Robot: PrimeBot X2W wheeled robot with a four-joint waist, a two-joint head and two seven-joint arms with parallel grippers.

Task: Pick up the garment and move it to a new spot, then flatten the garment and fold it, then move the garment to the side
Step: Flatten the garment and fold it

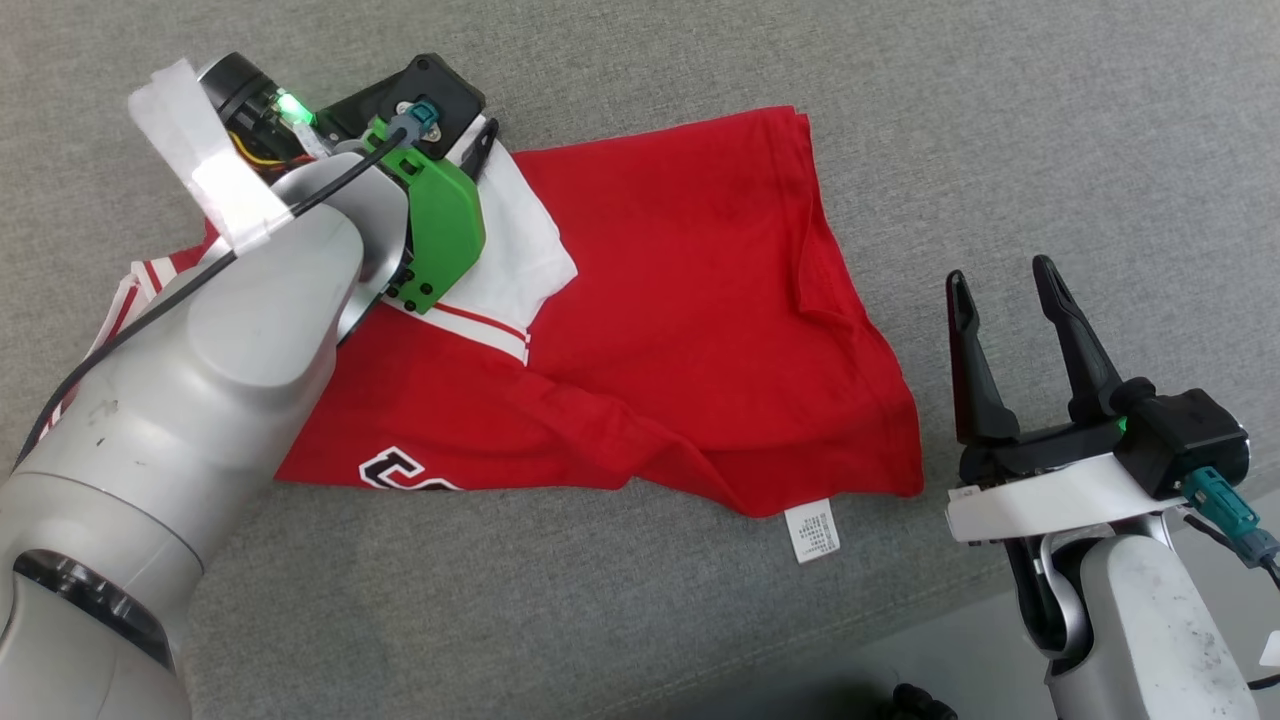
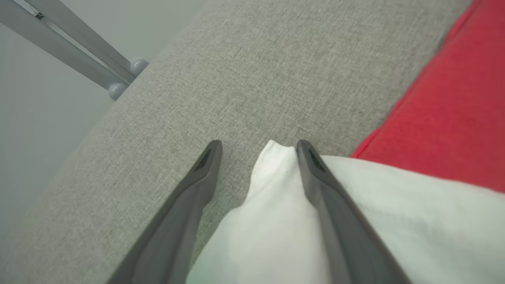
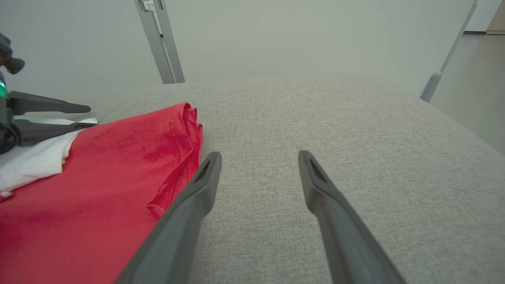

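- Garment (image 1: 690, 300), a red shirt, is lying rumpled on the grey cushion (image 1: 1000, 120). Its white sleeve (image 2: 276, 189) is poking up between the fingers of the left gripper (image 2: 258, 146), which are standing wide apart and clamping nothing.
- Right gripper (image 1: 1000, 275) is hovering just beside the garment's right edge, equally wide and empty.
- Flattening and folding is seemingly the step in hand.
- Next move is probably calling for the left fingers to close on that sleeve alone, without catching the red layer beneath.

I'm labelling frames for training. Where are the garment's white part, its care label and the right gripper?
White part (image 1: 522, 242): head view, middle of its flat area.
Care label (image 1: 812, 532): head view, centre of the tag.
Right gripper (image 1: 1000, 270): head view, midway between its fingertips.
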